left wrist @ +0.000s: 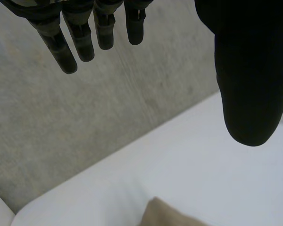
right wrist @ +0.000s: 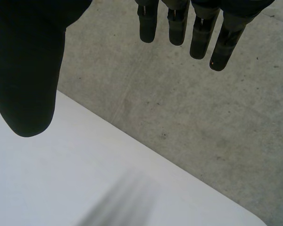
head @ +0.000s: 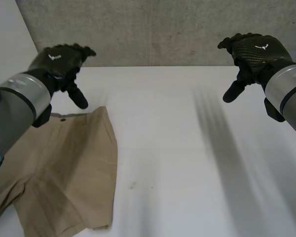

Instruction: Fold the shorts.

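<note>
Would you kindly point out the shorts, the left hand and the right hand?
shorts (head: 69, 168): head view, on the middle of the tan cloth.
left hand (head: 59, 60): head view, on the back of the hand.
right hand (head: 255, 50): head view, on the back of the hand.

The tan shorts (head: 64, 168) lie spread flat and unfolded on the white tabletop (head: 187, 163), waistband toward the far edge, legs toward the near edge, a dark button at the waist.
</note>
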You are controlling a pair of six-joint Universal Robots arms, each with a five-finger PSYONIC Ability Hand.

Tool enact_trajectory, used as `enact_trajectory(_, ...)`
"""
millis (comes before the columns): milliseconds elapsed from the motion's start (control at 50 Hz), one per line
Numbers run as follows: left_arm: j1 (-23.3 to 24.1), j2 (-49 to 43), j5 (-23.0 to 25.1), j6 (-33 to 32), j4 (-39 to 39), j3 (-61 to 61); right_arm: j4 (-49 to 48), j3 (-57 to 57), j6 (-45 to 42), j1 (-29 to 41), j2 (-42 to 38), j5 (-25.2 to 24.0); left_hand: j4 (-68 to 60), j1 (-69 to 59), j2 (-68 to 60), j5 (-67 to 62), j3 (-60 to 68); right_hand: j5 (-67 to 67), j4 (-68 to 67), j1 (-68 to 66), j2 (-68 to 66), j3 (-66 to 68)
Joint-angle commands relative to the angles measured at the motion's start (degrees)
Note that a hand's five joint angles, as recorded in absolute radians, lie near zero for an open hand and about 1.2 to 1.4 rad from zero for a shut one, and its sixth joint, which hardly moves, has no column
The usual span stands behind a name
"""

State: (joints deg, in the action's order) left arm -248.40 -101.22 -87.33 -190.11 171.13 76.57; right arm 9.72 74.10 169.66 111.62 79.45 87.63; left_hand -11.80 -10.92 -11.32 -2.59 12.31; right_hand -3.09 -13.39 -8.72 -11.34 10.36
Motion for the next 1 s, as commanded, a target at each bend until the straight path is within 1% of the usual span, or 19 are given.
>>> enact_trajectory(20, 0.8, -5.8, 0.2, -6.5, -1.3, 0.7, -0.1, 0.1, 0.0, 0.0, -0.1, -1.1, -0.6, -1.5, -1.1, 0.2, 0.1, 3.1, 3.4, -1.3, 1.3, -0.4)
enact_trajectory(40, 1.2, -6.7, 0.3, -7.7, -2.0, 0.9, 0.0, 0.2, 0.0, 0.0, -0.1, -1.1, -1.1, -2.0, -1.6, -0.3, 0.6, 3.1, 3.4, -1.3, 1.3, -0.4)
enact_trajectory(80, 3.4, -9.3, 0.2, -11.7, -5.3, 1.0, 0.0, 0.2, 0.0, 0.0, -0.1, -1.1, -1.3, -2.2, -1.8, -0.5, 0.8, 3.1, 3.4, -1.3, 1.3, -0.4)
enact_trajectory(120, 5.3, -10.7, 0.2, -13.6, -7.3, 1.0, 0.0, 0.4, 0.0, -0.1, -0.3, -1.1, -1.8, -2.7, -2.3, -1.0, 1.3, 3.1, 3.4, -1.3, 1.3, -0.4)
enact_trajectory(140, 7.4, -11.6, 0.2, -14.7, -9.1, 1.2, 0.0, 0.6, 0.0, -0.1, -0.4, -1.1, -1.9, -2.8, -2.4, -1.2, 1.4, 3.1, 3.4, -1.3, 1.3, -0.4)
enact_trajectory(220, 10.7, -11.3, 0.3, -15.6, -10.7, 4.3, -0.1, 1.8, -0.1, 0.0, -0.5, -1.8, -2.5, -3.3, -2.9, -1.7, 1.9, 3.1, 3.4, -1.3, 1.3, -0.4)
enact_trajectory(280, 11.3, -10.3, 0.4, -16.1, -9.9, 7.3, -0.1, 2.4, -0.5, 0.0, -0.7, -2.6, -2.6, -3.5, -3.1, -1.8, 2.1, 3.1, 3.4, -1.3, 1.3, -0.4)
enact_trajectory(320, 11.5, -8.3, 0.4, -16.3, -8.8, 10.4, -0.1, 4.1, -2.8, 0.0, -1.1, -3.7, -3.0, -3.8, -3.4, -2.2, 2.4, 3.1, 3.4, -1.3, 1.3, -0.4)
enact_trajectory(380, 11.5, -5.7, 0.4, -16.4, -7.6, 15.3, -0.1, 5.4, -5.6, 0.0, -1.4, -3.7, -3.3, -4.2, -3.8, -2.5, 2.8, 3.1, 3.4, -1.3, 1.3, -0.4)
enact_trajectory(480, 11.2, -2.8, 0.3, -18.3, -5.9, 19.9, -0.3, 5.7, -6.9, 0.0, -1.8, -3.8, -6.3, -7.2, -6.8, -5.5, 5.8, 3.1, 3.4, -1.3, 1.3, -0.4)
enact_trajectory(520, 10.9, -2.1, 0.2, -19.2, -5.1, 21.2, -0.8, 5.8, -7.1, 0.0, -1.8, -3.7, -9.5, -10.4, -10.0, -8.7, 9.0, 3.1, 3.4, -1.3, 1.3, -0.4)
enact_trajectory(740, 10.7, -2.3, 0.0, -19.5, -0.7, 26.1, -1.2, 6.5, -7.3, 1.7, -2.2, -3.5, -10.2, -11.1, -10.7, -9.4, 9.7, 3.1, 3.4, -1.3, 1.3, -0.4)
enact_trajectory(880, 10.5, -2.7, 0.0, -19.6, 0.3, 26.6, -1.2, 6.5, -7.4, 1.8, -2.6, -3.5, -10.4, -11.2, -10.8, -9.6, 9.8, 3.1, 3.4, -1.3, 1.3, -0.4)
enact_trajectory(920, 9.5, -2.7, 0.0, -19.6, 0.5, 26.6, -1.2, 6.5, -7.4, 1.8, -2.6, -3.5, -15.1, -15.9, -15.5, -14.3, 14.5, 3.1, 3.4, -1.3, 1.3, -0.4)
enact_trajectory(1000, 8.6, -2.8, 0.0, -19.6, 1.0, 26.5, -1.2, 6.6, -7.4, 1.9, -3.0, -3.5, -17.3, -18.1, -17.7, -16.5, 16.7, 3.1, 3.4, -1.3, 1.3, -0.4)
